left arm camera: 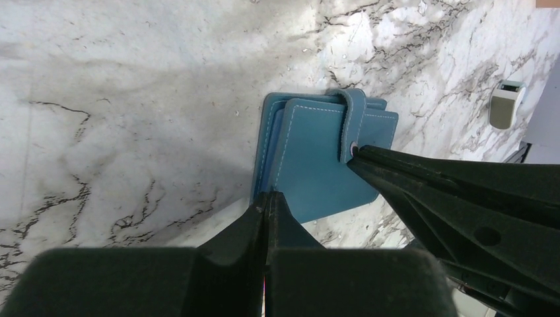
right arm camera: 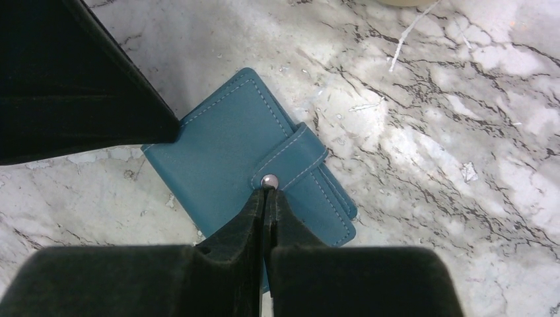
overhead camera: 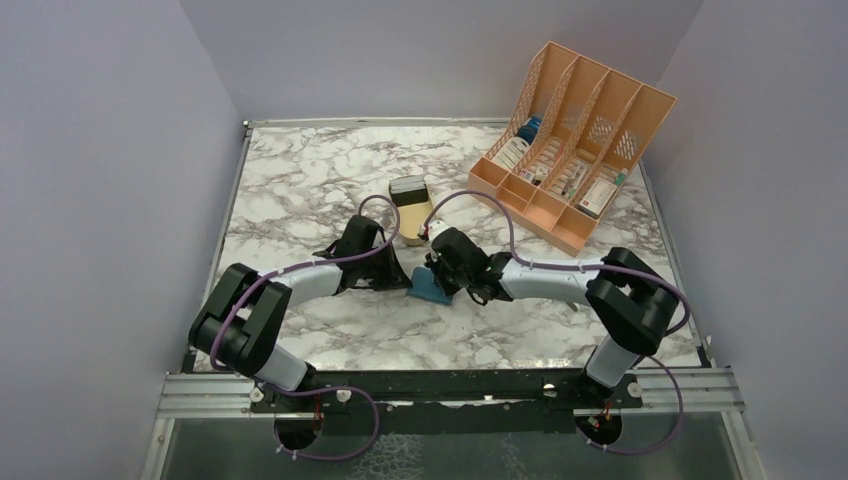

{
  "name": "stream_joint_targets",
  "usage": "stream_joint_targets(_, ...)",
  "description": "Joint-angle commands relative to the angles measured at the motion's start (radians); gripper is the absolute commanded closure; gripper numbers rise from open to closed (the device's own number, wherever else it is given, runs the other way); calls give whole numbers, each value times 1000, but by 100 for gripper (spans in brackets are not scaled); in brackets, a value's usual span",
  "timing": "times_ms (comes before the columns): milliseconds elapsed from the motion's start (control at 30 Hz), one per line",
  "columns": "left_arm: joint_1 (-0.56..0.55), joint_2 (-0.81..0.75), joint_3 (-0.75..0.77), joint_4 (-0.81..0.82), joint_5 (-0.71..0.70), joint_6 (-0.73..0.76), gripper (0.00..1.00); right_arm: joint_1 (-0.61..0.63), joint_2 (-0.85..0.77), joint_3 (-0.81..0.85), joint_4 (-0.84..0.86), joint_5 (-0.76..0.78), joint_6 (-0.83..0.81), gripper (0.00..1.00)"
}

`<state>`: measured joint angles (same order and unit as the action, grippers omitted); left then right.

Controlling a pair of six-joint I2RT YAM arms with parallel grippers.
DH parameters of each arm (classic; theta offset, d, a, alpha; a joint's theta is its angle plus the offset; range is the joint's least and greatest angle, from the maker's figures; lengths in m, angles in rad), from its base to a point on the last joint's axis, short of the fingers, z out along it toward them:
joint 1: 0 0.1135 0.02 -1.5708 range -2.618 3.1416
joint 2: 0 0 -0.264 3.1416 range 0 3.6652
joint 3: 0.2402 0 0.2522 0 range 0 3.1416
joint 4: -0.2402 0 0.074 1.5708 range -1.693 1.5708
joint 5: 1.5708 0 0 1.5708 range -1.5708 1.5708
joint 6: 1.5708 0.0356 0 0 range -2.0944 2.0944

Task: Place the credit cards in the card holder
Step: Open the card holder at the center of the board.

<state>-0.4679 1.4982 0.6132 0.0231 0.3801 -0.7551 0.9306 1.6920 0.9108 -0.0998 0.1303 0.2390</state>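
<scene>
Card holder: flat teal-blue leather folding wallet with pale stitching, folded closed, tilted up on one edge midway between the two arms' tips
Closure strap: teal-blue tab wrapped over one edge of the card holder, ending in a small round silver snap on the upper face
Left gripper: black fingers clenched together with no gap, nothing between them; the tip sits at the edge of the card holder on the side away from the strap, and seems to touch it
Right gripper: black fingers pressed together, nothing grasped; the tip rests right at the silver snap on the strap
Both tips: they meet the card holder from opposite sides, the left arm reaching in from the left and the right arm from the right
Credit cards: a small flat stack, pale grey on top with a dark edge, lies at the far end of the tray; too small to count
Tray: tan oval shallow dish, just behind the card holder, apart from it
File rack: orange slotted plastic organiser at the far right of the table, its compartments holding small assorted items too small to name
Table: white marble-pattern top with grey veins
</scene>
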Motion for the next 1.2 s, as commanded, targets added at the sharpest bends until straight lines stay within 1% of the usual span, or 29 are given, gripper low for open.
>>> stream_joint_targets(0, 2, -1, 18, -32, 14, 35, 100, -5, -46, -25, -30, 120, 18, 99)
stream_joint_targets(200, 2, -2, 25, -48, 33, 52, 100, -5, -86, -56, -21, 154, 37, 99)
stream_joint_targets(400, 2, -2, 31, -57, 40, 55, 100, -7, -90, -48, -33, 146, 46, 99)
stream_joint_targets(433, 2, -7, 31, -56, 46, 46, 97, -7, -93, -46, -36, 130, 55, 99)
stream_joint_targets(567, 2, -58, 5, 19, 100, -21, 69, -7, -105, -36, -67, 33, 130, 99)
stream_joint_targets(633, 1, -91, -30, 79, 121, -62, 59, -7, -110, -36, -80, -17, 183, 99)
stream_joint_targets(767, -1, -129, -102, 178, 128, -109, 46, -7, -124, -56, -78, -96, 283, 99)
stream_joint_targets(800, 0, -127, -116, 199, 126, -116, 45, -6, -126, -61, -73, -110, 298, 99)
stream_joint_targets(900, -1, -97, -133, 229, 132, -129, 44, -7, -120, -46, -95, -124, 318, 99)
stream_joint_targets(933, 0, -83, -132, 230, 135, -132, 44, -7, -115, -32, -115, -122, 310, 96)
stream_joint_targets(1033, -1, -45, -125, 233, 148, -139, 44, -7, -116, 3, -144, -100, 249, 80)
stream_joint_targets(1100, -2, -31, -124, 235, 152, -142, 45, -7, -125, 10, -138, -84, 199, 74)
stream_joint_targets(1167, -3, -21, -121, 235, 150, -143, 45, -7, -123, 23, -137, -75, 153, 70)
